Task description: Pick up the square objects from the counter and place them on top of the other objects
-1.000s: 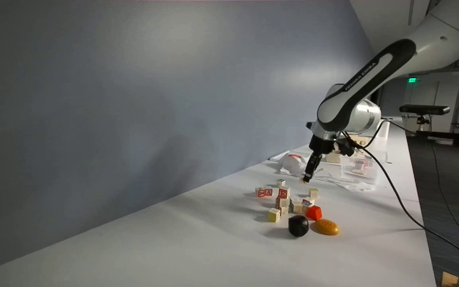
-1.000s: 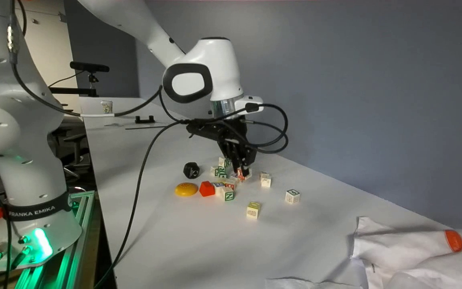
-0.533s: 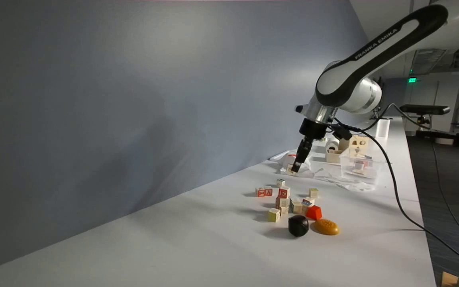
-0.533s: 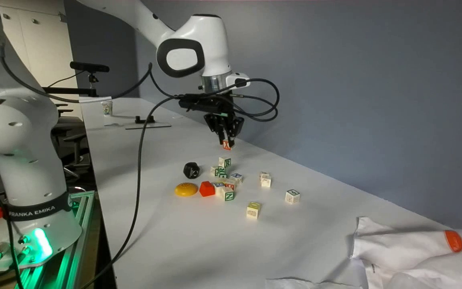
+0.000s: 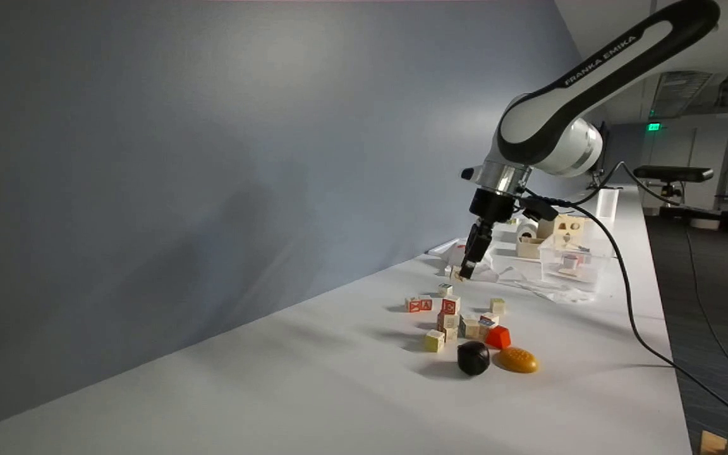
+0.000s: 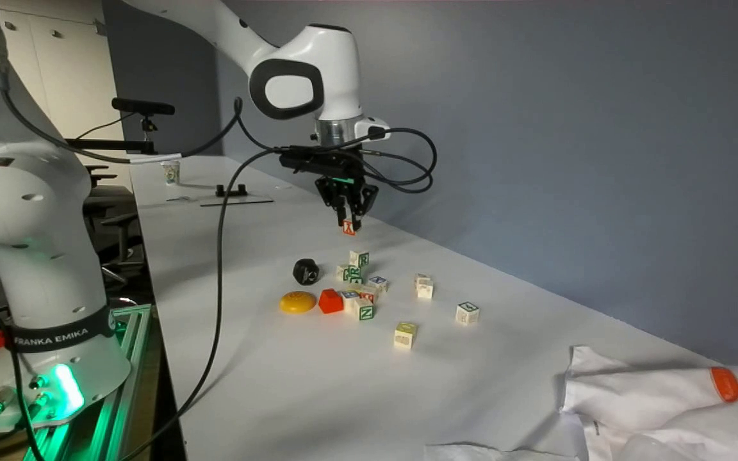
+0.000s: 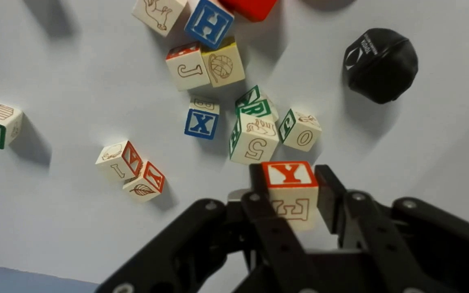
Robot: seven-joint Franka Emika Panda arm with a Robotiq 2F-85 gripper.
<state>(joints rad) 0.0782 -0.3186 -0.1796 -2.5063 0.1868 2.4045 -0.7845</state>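
Two fingers (image 7: 329,195) pinch one block (image 7: 292,183) above the counter (image 5: 275,404) bearing one black ball (image 7: 381,65), one amber oval (image 5: 518,360).

the bent arm (image 5: 591,85) reaches out, its hand (image 7: 290,181) pointing down and clamped.

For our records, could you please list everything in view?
counter: one, white, along wall
wall: one, grey, behind counter
held block: one, tan, above counter
other blocks: over ten, tan, on counter, some stacked
angular piece: one, red, beside blocks
oval: one, orange, beside that
lump: one, black, near blocks
wrapping: some, white, near wall
bin: one, clear, on counter
boxes: count unclear, tan, near bin
cup: one, pale, far end
cameras: two, black, background
cables: several, black, along arm
arm: one, white, over counter
pincer: one, black, gripping held block
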